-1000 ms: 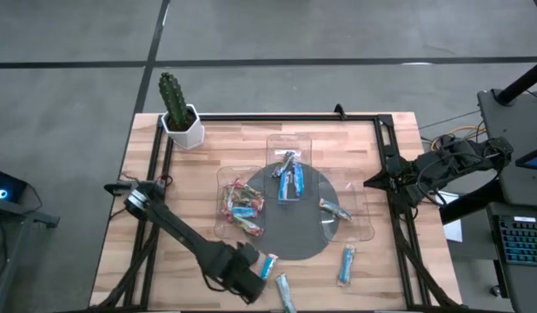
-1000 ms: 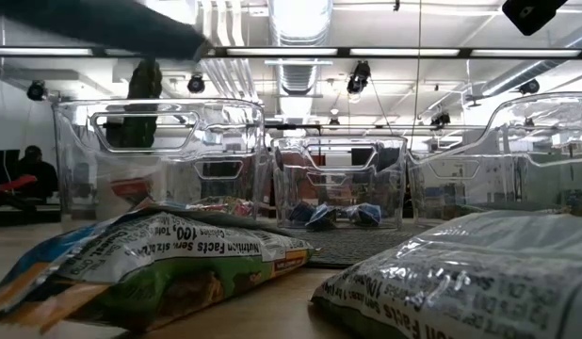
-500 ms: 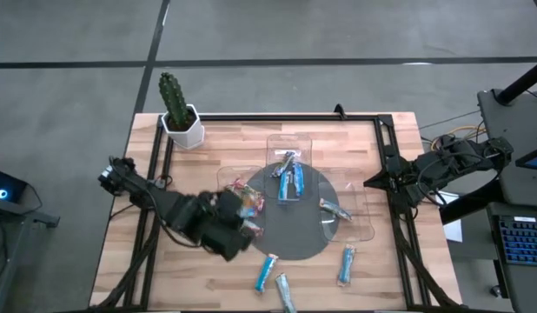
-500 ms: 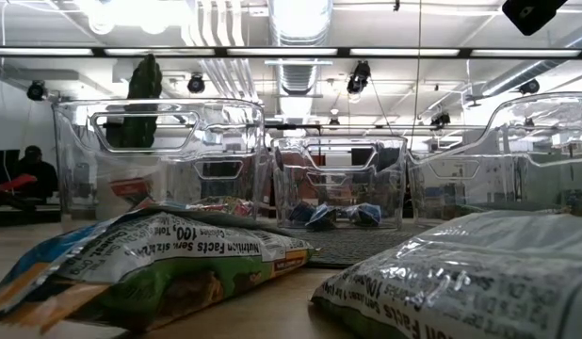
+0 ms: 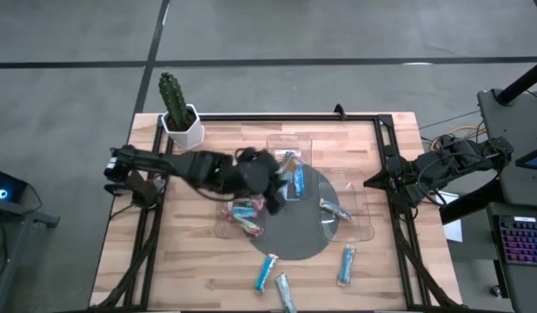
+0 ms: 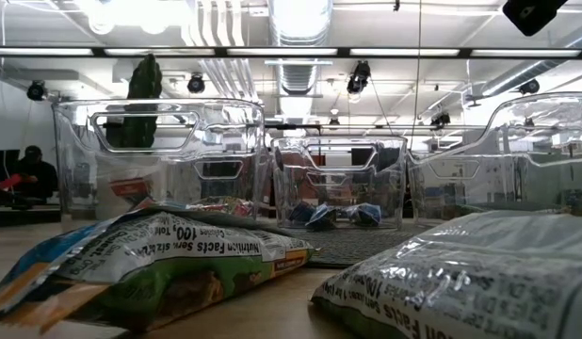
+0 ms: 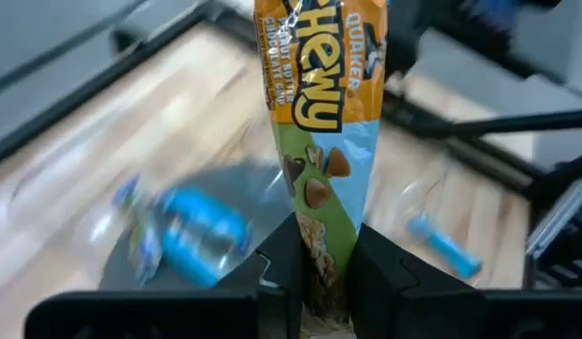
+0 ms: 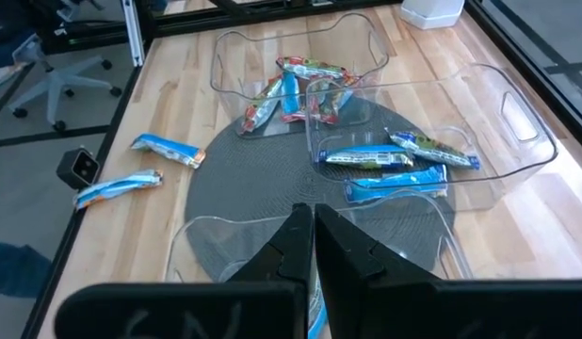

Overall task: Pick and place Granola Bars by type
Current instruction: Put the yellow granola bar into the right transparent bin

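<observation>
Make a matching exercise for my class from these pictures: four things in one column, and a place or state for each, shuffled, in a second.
Column 1
1. cactus
2. left gripper
3. right gripper
4. grey mat

Column 2
A. under the clear trays
B. shut on a granola bar
C. in a white pot
D. shut, at the table's right edge

Pairs: 1-C, 2-B, 3-D, 4-A
</observation>
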`<state>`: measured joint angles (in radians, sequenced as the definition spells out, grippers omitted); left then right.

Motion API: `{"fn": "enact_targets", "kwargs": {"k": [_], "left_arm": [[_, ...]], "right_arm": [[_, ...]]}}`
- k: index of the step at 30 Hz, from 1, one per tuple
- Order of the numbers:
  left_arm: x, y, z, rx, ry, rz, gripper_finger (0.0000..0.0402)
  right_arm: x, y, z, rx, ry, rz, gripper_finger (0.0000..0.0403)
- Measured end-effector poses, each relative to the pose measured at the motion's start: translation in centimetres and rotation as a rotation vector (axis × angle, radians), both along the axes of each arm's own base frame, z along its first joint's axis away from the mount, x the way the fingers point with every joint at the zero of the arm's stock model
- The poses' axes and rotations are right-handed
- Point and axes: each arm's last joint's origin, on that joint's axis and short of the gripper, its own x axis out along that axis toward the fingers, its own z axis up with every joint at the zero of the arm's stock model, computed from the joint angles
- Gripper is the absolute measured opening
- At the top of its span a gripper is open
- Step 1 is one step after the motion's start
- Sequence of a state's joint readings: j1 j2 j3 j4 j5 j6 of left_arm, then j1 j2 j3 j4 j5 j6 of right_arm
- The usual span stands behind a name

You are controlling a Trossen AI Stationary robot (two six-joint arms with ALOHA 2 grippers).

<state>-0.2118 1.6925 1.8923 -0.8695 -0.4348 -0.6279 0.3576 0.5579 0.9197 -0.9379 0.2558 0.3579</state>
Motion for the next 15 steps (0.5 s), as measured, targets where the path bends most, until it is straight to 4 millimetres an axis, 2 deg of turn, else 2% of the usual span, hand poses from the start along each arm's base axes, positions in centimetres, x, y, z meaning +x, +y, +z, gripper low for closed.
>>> {"fn": "enact_targets", "kwargs": {"k": [5, 9, 12, 15], "left_arm": [[1.9, 1.6, 0.1, 0.104, -0.055, -0.104, 0.0042], [2.7, 2.3, -0.3, 0.122, -0.049, -0.129, 0.0035], [3.0, 2.4, -0.7, 0.135, -0.033, -0.148, 0.0033], [3.7, 2.3, -0.9, 0.149, -0.050, -0.183, 0.0033]], "right_arm": [[0.1, 0.0, 0.1, 0.018, -0.015, -0.007, 0.0008], [-0.4, -0.1, 1.1, 0.017, -0.133, 0.046, 0.0008], [-1.9, -0.6, 2.3, 0.030, -0.263, 0.058, 0.0008], [-4.0, -1.5, 2.7, 0.046, -0.347, 0.055, 0.0008]]}}
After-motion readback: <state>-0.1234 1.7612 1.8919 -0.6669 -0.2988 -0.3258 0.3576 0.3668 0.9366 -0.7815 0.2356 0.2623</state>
